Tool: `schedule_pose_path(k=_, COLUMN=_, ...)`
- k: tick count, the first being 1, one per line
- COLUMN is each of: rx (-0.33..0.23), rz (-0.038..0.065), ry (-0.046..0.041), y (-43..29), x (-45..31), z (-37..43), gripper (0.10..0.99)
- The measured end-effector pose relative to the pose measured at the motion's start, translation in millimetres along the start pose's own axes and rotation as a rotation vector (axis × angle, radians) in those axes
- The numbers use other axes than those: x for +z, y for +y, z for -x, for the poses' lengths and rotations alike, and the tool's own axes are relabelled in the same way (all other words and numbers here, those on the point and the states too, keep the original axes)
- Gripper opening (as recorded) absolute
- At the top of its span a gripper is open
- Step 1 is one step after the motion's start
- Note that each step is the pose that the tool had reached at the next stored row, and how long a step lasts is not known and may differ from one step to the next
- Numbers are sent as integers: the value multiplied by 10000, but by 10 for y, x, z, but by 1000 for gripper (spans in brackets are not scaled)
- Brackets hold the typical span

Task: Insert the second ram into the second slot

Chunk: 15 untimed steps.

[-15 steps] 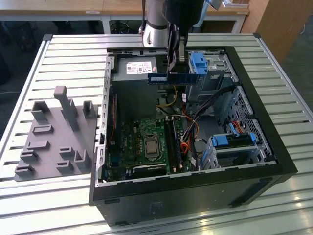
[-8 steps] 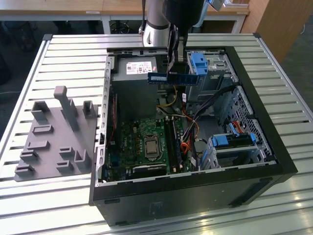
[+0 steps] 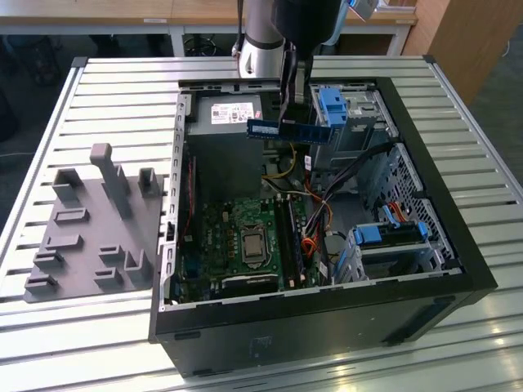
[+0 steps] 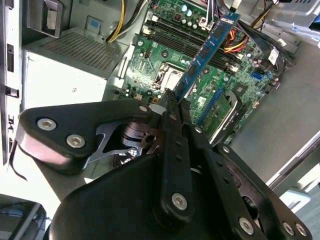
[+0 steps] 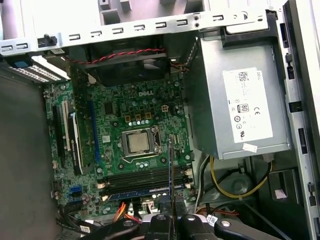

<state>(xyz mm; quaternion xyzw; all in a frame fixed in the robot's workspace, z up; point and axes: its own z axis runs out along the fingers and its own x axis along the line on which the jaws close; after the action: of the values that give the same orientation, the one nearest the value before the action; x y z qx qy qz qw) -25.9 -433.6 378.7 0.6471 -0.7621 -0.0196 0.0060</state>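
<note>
I see claw (image 3: 292, 121) clenched on ram (image 3: 263, 129), hanging over case (image 3: 286, 335), well apart from slots (image 5: 140, 176). Risks, my judgement: ram skewed in grip, misses slot 2, jams at angle or snags cables (image 3: 310, 242).

Arm (image 3: 258, 49) upright, end effector (image 3: 288, 121) pointing down, clamped closed

One open computer case (image 3: 327, 335) on one slatted bench (image 3: 122, 90), with one grey fixture plate (image 3: 90, 224) alongside. Inside the case are one motherboard (image 5: 142, 107), one processor socket (image 5: 137, 142), one power supply (image 5: 245, 100) and two blue drive-bay clips: a far clip (image 3: 331, 104) and a near clip (image 3: 391, 234). There are two ram sticks, the second ram (image 3: 270, 128) and a seated stick (image 5: 145, 191). One robot arm (image 3: 261, 33), one claw (image 3: 292, 122).
</note>
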Motion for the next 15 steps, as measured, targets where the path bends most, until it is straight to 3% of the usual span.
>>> schedule_pose_path(k=15, rx=841, rz=-14, ry=-32, y=0, x=1, z=0, gripper=137)
